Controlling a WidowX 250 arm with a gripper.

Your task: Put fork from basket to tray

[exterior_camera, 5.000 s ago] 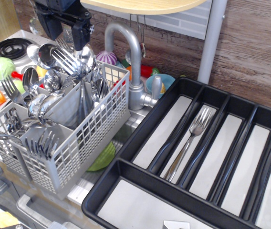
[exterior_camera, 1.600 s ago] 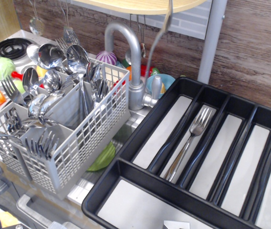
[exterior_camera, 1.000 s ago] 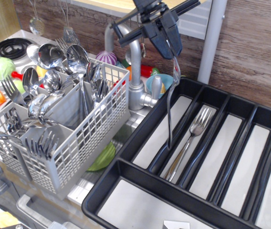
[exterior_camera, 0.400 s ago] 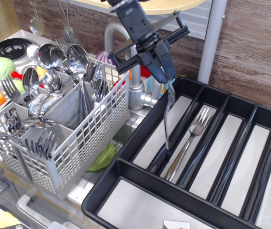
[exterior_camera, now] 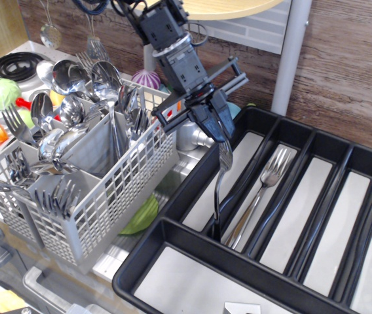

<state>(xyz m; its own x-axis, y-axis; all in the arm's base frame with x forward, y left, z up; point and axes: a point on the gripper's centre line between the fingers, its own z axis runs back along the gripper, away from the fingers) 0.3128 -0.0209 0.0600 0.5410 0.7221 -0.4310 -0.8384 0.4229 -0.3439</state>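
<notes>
At centre frame, the end effector point(exterior_camera: 220, 134) is clamped on the tines of a fork point(exterior_camera: 218, 190) hanging handle-down into a left compartment of the tray point(exterior_camera: 173, 196). A second fork point(exterior_camera: 262, 191) lies alongside; the basket point(exterior_camera: 107, 190) stands at left.

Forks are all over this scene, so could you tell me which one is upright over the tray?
The fork held by the end effector, handle tip down at the tray; another fork lies flat in a compartment.
</notes>
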